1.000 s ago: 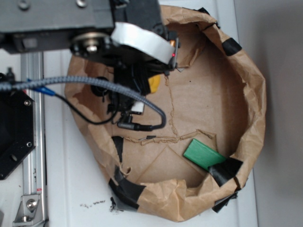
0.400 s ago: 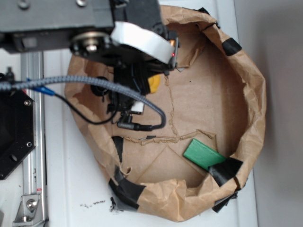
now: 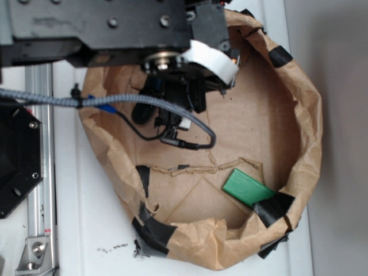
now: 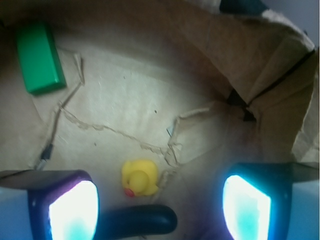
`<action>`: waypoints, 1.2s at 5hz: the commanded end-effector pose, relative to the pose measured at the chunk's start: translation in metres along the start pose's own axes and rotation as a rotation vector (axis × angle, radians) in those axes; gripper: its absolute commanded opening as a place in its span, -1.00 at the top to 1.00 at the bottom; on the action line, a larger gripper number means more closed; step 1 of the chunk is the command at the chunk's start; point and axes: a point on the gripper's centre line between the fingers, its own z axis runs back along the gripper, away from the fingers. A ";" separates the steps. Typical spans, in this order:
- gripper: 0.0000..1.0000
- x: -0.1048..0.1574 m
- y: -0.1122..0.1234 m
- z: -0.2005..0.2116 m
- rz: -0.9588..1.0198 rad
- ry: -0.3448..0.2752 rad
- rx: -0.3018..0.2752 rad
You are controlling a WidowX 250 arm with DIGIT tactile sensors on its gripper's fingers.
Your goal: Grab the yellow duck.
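The yellow duck (image 4: 140, 177) stands on the brown paper floor in the wrist view, its red beak pointing lower left. It lies between and just ahead of my two glowing fingers, nearer the left finger (image 4: 70, 210) than the right one (image 4: 247, 205). My gripper (image 4: 159, 210) is open and holds nothing. A dark green oblong toy (image 4: 142, 220) lies right below the duck, between the fingers. In the exterior view the arm (image 3: 167, 63) hangs over the upper left of the paper basin and hides the duck.
A crumpled brown paper wall (image 3: 307, 132) with black tape patches rings the area and rises close on the right of the wrist view (image 4: 280, 75). A flat green block (image 3: 247, 187) (image 4: 39, 57) lies near the basin's lower right. A cable (image 3: 190, 129) loops under the arm.
The arm has shifted right and toward the top of the exterior view. The yellow patch that showed beside the gripper is now covered by it.
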 end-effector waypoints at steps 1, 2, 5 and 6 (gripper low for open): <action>-1.00 0.000 0.006 -0.018 -0.139 -0.017 0.014; -1.00 -0.007 0.015 -0.025 -0.153 -0.036 -0.053; -1.00 -0.001 0.018 -0.037 -0.150 0.003 -0.075; -1.00 0.005 0.009 -0.042 -0.151 0.024 -0.088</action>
